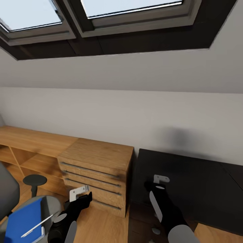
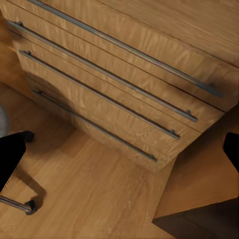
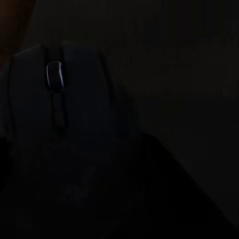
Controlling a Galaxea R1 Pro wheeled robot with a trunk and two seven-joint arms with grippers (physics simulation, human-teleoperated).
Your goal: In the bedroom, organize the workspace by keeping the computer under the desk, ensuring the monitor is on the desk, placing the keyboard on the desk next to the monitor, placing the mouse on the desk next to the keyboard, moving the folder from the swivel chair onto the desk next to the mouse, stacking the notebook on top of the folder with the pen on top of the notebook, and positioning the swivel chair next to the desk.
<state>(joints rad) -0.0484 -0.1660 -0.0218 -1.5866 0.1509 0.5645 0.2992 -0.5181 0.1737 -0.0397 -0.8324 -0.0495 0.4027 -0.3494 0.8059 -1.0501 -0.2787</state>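
The mouse (image 3: 64,129) is seen close up in the right wrist view, against a dark ground; whether the right claw (image 1: 152,185) is clenched or released cannot be told. The left claw (image 1: 84,195) is held before the wooden dresser (image 1: 101,168), its state likewise not shown. On the swivel chair (image 1: 8,192) the blue folder (image 1: 23,219) is seen, with the pen (image 1: 36,225) lying on it. Further back the black surface (image 1: 189,182) is set against the wall

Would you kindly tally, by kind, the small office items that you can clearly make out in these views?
Flat bright blue folder: 1
Thin white pen: 1
Dark domed mouse with scroll wheel: 1
Total: 3
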